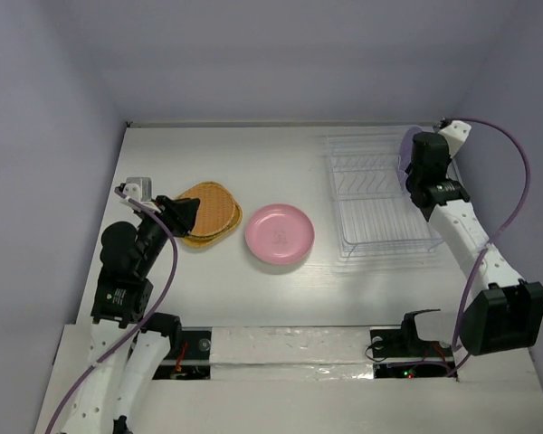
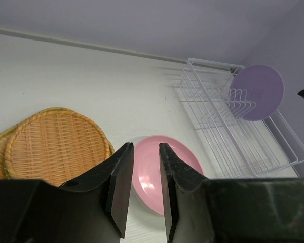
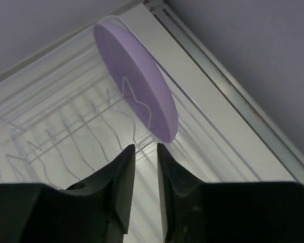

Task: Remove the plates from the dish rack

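- Far left, above the bench (image 1: pixel 281 163): left claw (image 2: pixel 145 152), fingers a little apart, holding nothing.
- Just beside and under it: two tan woven-look plates (image 1: pixel 208 213), stacked flat on the bench, already out of the rack.
- Next along: pink plate (image 1: pixel 279 233), flat on the bench, a little apart from the stack, also out.
- Further right: white wire dish rack (image 1: pixel 380 217), almost bare.
- In the rack's far right corner: purple plate (image 3: pixel 137 91), standing on its edge among the prongs, the only plate seen inside.
- Far right: right claw (image 3: pixel 146 149), fingers a little apart with nothing between them, tips just by the purple plate's lower rim, not pinching it.
- Step in hand, most likely: reaching for the last plate.
- Next move, as a guess: put one finger on each side of the rim, squeeze, lift straight up clear of the prongs, then carry over to the bench near the pink plate.
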